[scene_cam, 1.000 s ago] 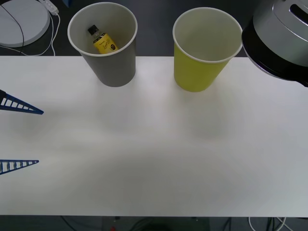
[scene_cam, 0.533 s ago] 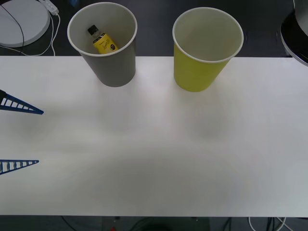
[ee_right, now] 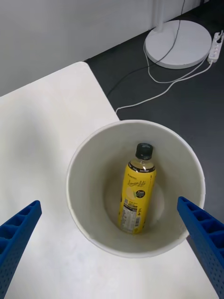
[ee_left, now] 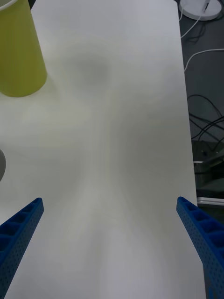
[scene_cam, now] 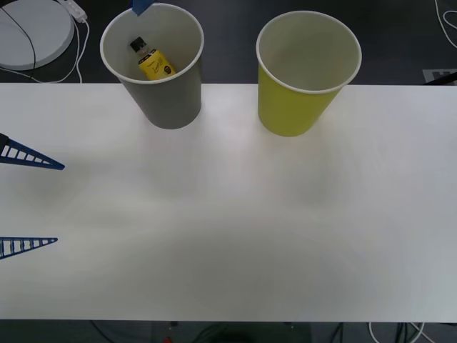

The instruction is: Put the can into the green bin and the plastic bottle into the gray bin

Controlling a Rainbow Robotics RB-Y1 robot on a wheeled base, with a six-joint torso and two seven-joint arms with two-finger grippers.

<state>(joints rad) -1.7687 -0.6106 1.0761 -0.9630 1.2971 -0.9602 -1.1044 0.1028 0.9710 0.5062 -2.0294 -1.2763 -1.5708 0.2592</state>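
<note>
The plastic bottle (ee_right: 136, 194) lay inside the gray bin (scene_cam: 166, 100), leaning against its inner wall with the black cap up, and the right gripper (ee_right: 112, 247) hung directly above that bin's mouth, its blue fingers (ee_right: 200, 238) spread wide with nothing between them. Over at the table's (scene_cam: 228, 236) left edge the left gripper (scene_cam: 32, 204) sat high above the white top, fingers wide apart too and holding nothing. The green bin (scene_cam: 303, 78) stood upright beside the gray one near the far edge, and I couldn't tell what, if anything, was in it.
</note>
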